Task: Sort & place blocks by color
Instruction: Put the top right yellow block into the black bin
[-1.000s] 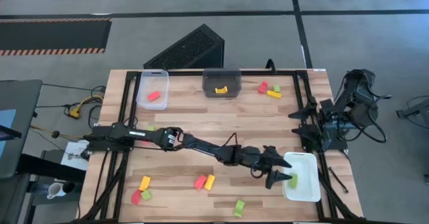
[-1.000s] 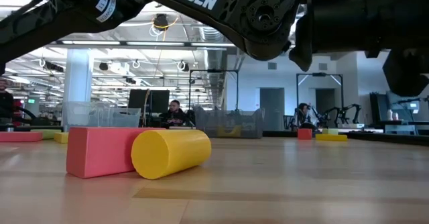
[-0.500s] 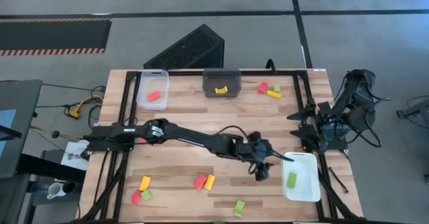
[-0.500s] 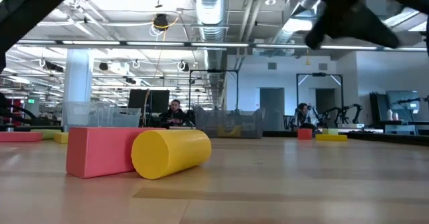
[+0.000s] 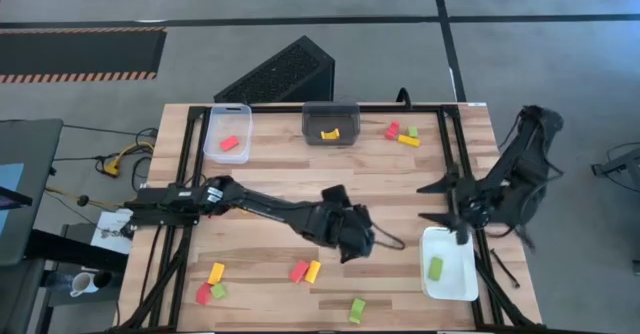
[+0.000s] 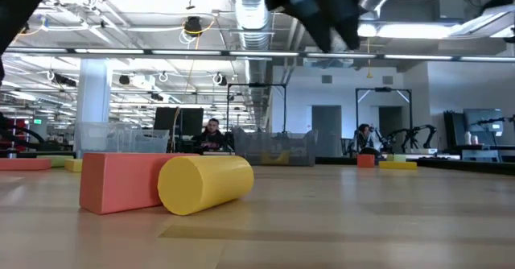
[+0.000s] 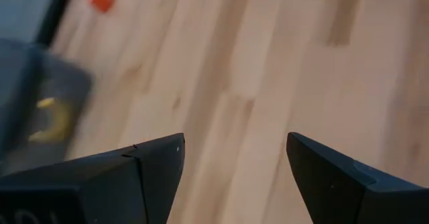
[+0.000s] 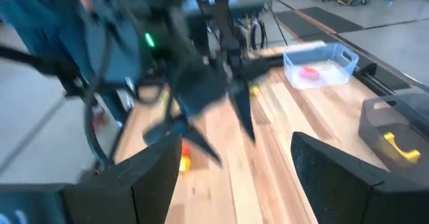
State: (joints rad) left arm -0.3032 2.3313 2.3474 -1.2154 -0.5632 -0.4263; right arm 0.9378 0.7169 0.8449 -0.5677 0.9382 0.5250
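My left gripper [image 5: 358, 242] hangs open above the bare middle of the table; in its wrist view only wood shows between its fingers [image 7: 234, 157]. My right gripper [image 5: 428, 202] stands open over the table's right side, just beyond the white tray [image 5: 462, 286], and touches nothing [image 8: 234, 177]. A green block [image 5: 435, 268] lies in that tray. In the clear tray [image 5: 214, 146] lies a red block [image 5: 229, 143], and in the dark grey tray [image 5: 331, 111] a yellow block [image 5: 330, 133]. Loose blocks lie near the front edge, among them a red one [image 6: 121, 180] and a yellow one [image 6: 205, 182] side by side.
Red, green and yellow blocks [image 5: 402, 133] lie close together at the far right, past the dark tray. More lie at the front left [image 5: 210, 284], and a green one [image 5: 357, 309] lies at the front edge. A black frame rail [image 5: 452, 134] runs along the table's right side.
My left gripper has drawn back from the white tray toward the table's middle, rising and turning as it went, still open. The green block stays lying in the white tray. My right gripper has swung a little toward the table's left, open throughout.
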